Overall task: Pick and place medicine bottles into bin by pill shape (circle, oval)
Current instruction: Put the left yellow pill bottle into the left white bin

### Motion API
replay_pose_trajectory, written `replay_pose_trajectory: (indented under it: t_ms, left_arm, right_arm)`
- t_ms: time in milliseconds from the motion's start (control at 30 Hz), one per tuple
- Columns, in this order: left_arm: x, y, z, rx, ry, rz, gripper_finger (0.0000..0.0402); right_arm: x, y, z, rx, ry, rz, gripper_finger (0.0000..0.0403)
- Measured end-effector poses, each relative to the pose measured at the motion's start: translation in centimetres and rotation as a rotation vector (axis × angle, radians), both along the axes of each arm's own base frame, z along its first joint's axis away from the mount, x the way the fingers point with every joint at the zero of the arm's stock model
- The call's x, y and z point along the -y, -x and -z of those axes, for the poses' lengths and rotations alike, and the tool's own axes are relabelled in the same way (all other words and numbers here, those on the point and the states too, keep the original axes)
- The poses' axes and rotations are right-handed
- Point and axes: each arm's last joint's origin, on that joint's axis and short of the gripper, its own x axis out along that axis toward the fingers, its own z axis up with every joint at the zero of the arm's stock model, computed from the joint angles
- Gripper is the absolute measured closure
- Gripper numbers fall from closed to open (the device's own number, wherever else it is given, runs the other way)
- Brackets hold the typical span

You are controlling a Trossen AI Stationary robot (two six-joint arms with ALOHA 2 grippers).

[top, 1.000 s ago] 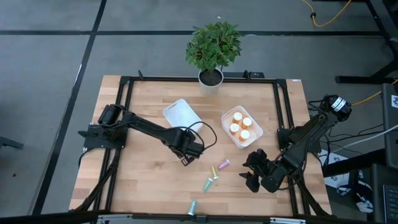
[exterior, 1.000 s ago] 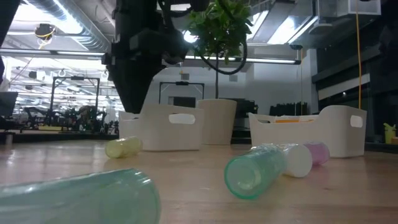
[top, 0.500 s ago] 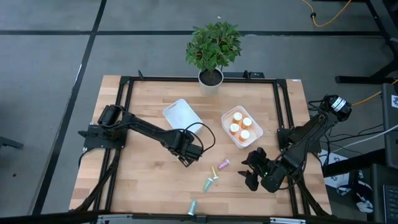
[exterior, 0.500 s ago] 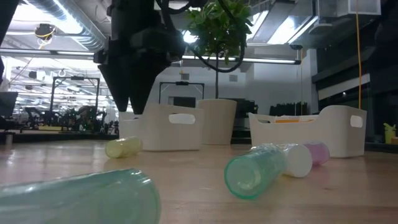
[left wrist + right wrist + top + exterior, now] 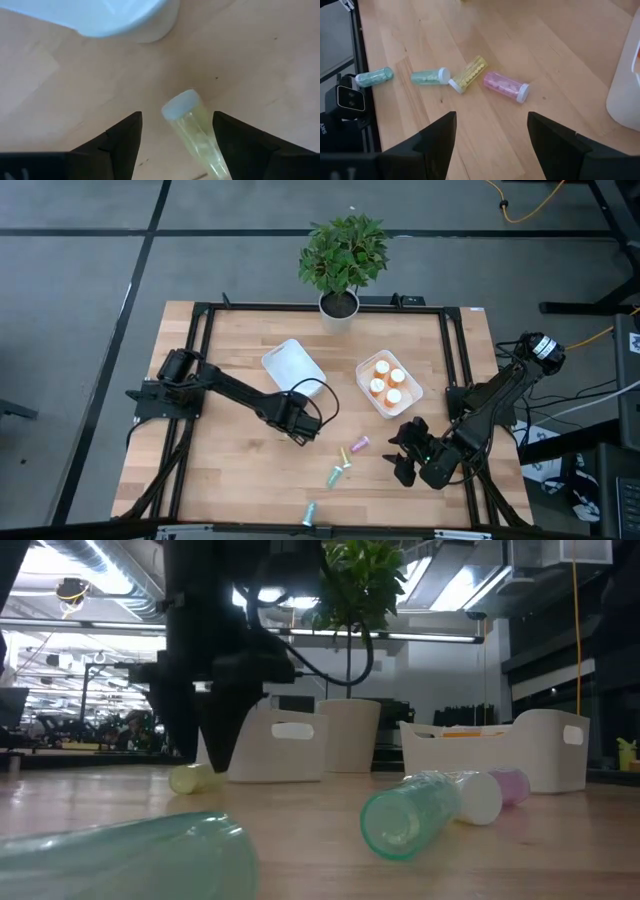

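- Left wrist view: left gripper (image 5: pixel 175 135) spread wide, grasping nothing; a yellow-green bottle (image 5: pixel 192 130) lies between its fingers at lower centre, cap toward the white bin (image 5: pixel 120 20).
- Advice: descend square, centre the body, close gently so it cannot roll.
- High view alone shows the right gripper (image 5: pixel 408 455) waiting lower right, open and empty, near three loose bottles (image 5: pixel 340 463).

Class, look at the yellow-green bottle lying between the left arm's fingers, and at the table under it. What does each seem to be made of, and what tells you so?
Yellow-green bottle: probably clear tinted plastic, glossy; the table shows through its body. Its white cap looks like matte opaque plastic.

Table: likely wood, with a smooth matte finish; pale grain lines and plank seams run across it.
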Motion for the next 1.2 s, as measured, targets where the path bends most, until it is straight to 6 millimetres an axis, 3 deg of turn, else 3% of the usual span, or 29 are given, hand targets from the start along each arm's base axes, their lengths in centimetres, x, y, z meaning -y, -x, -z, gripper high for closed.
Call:
replay_pose_trajectory:
  t_ms: [433,767,933,1067,1200]
  left_arm:
    - [0.0,-0.1,0.9,0.057,0.034,-0.054,0.0173]
    - [-0.1,-0.1,0.9,0.056,0.036,-0.058,0.0256]
    - [0.1,-0.1,0.9,0.044,-0.001,0.041,0.0302]
    - [0.8,0.1,-0.5,0.085,-0.001,0.084,0.0319]
    - [2.2,0.8,-4.0,0.199,-0.04,0.174,0.0319]
  right_arm:
    - [0.0,0.0,0.0,-0.001,0.006,-0.005,0.0157]
    - [0.0,0.0,0.0,-0.001,0.009,-0.009,0.0157]
    - [0.0,0.0,0.0,-0.001,0.01,-0.009,0.0157]
    - [0.0,0.0,0.0,-0.002,0.01,-0.009,0.0157]
    - [0.0,0.0,0.0,-0.001,0.016,-0.01,0.0157]
